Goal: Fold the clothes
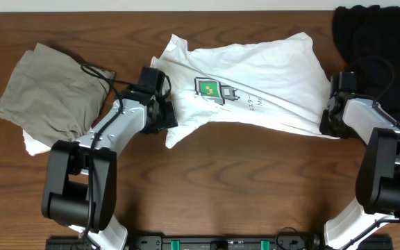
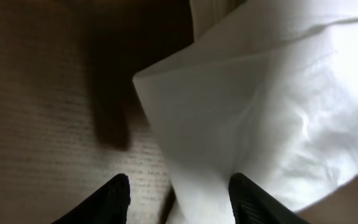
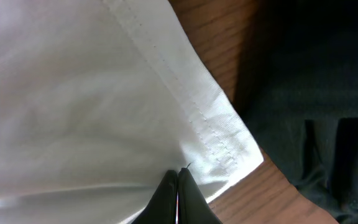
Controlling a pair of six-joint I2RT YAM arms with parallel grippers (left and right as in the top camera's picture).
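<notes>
Shirt time, from overhead first: the white T-shirt (image 1: 269, 83) lies spread and rumpled across the far middle of the table (image 1: 242, 180), with its green print (image 1: 210, 88) and grey lettering (image 1: 245, 101) facing up. The left pincer (image 1: 167, 114) sits at the shirt's left end, and the right pincer (image 1: 328, 125) is at its near right corner. Toward the left edge there's a grey-green garment (image 1: 47, 90) lying on a bit of white cloth (image 1: 37, 144). Black clothes (image 1: 370, 35) are heaped in the far right corner.

Over to the left wrist: the left pincer (image 2: 179, 186) is spread. A pointed fold of the T-shirt (image 2: 260, 112) runs down between its dark fingers (image 2: 114, 199). Bare table (image 2: 36, 124) shows between the left finger and the cloth, while the other finger is right against it.

Right wrist now: the right pincer (image 3: 178, 186) is pressed together, nipping the T-shirt (image 3: 73, 106) just beside its stitched hem corner (image 3: 229, 152), and creases run in toward the tips. Wood (image 3: 210, 37) shows past the hem, and a dark garment (image 3: 316, 124) lies beyond it on the right.
</notes>
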